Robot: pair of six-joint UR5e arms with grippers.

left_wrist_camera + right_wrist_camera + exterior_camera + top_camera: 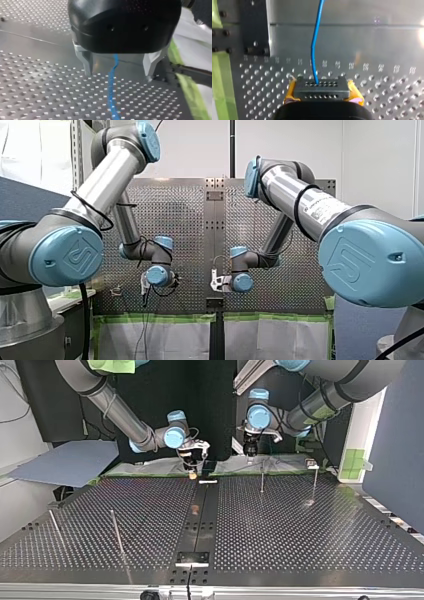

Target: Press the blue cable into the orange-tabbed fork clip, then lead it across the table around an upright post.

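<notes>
— What sat closest to the lens?
— The black housing of my left gripper (118,74). Its metal fingers (85,60) stood apart, and the blue cable (111,85) lay loose on the holes between them, unclamped.
— And the other?
— Between yellow pads (290,93), my right gripper (322,90) was closed on the cable, which ran ahead of it over a smooth band.
— The surface?
— A shiny perforated table (300,530), split by a dark centre strip (202,510). In the top view both grippers hung at the strip's far end, one on each side. Two thin upright posts (262,479) rose to the strip's right there, and two more (116,531) to its left, nearer.
— The room?
— Across the strip's end ran green tape (165,318). Beyond it, left of the strip in the top view, lay a grey-blue board (70,462). The front view showed white walls (380,165).
</notes>
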